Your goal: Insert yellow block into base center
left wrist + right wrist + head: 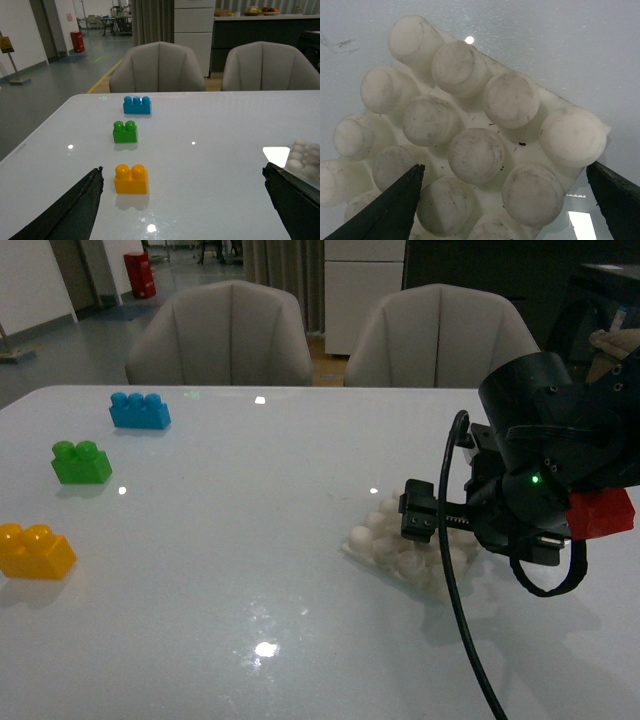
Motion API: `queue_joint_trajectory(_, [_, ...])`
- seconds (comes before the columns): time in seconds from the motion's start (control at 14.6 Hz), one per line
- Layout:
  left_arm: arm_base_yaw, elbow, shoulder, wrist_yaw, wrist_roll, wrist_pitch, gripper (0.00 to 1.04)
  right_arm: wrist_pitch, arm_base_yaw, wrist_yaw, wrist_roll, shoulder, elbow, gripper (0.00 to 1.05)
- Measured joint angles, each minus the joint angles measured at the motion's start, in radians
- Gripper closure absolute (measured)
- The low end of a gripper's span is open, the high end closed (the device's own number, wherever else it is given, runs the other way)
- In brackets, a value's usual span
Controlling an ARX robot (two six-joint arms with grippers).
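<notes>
The yellow block [35, 552] sits upright on the white worktop [250, 570], studs up, at the near left edge in the front view. It is free of both arms and well apart from the base [378, 543]. Beyond it stand a green brick [82, 462] and then a blue brick [140, 411], the three making a loose row that runs away from the robot, each apart from the next.

The base lies flat on the right half of the worktop, turned corner-on to the robot, with none of the bricks on its studs. The right arm [540, 480] hangs over its far right part and hides that side. In the right wrist view the right gripper [505, 167] has its fingers [390, 205] spread wide, and the base's round studs fill the space between them. Whether the fingers touch the base cannot be told.

The left gripper [182, 170] is also spread apart with nothing between its fingers [75, 207]; the yellow block lies ahead of it on the worktop. A red part of the right arm shows at its outer edge, partly hidden. Two pale chairs [220, 335] stand behind the worktop.
</notes>
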Motion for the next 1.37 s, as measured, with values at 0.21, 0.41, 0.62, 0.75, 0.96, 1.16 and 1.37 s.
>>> queue_joint_trajectory(0.21, [0.0, 0.0, 0.0, 0.0, 0.0, 0.0, 0.07, -0.023, 0.047, -0.01, 0.001, 0.008, 0.024, 0.06])
queue_joint_trajectory(0.41, [0.0, 0.0, 0.0, 0.0, 0.0, 0.0, 0.07, -0.051, 0.099, -0.025, 0.002, 0.036, 0.082, 0.06])
queue_joint_trajectory(0.62, [0.0, 0.0, 0.0, 0.0, 0.0, 0.0, 0.07, -0.072, 0.132, -0.028, 0.011, 0.054, 0.12, 0.06])
queue_joint_trajectory(0.75, [0.0, 0.0, 0.0, 0.0, 0.0, 0.0, 0.07, -0.082, 0.158, -0.032, 0.018, 0.061, 0.137, 0.06])
queue_joint_trajectory(0.96, [0.0, 0.0, 0.0, 0.0, 0.0, 0.0, 0.07, -0.069, 0.16, -0.043, 0.019, 0.057, 0.129, 0.06])
queue_joint_trajectory(1.16, [0.0, 0.0, 0.0, 0.0, 0.0, 0.0, 0.07, -0.062, 0.127, -0.074, 0.028, 0.014, 0.076, 0.06])
queue_joint_trajectory(1.37, [0.0, 0.0, 0.0, 0.0, 0.0, 0.0, 0.07, -0.008, 0.041, -0.11, 0.05, -0.133, -0.001, 0.06])
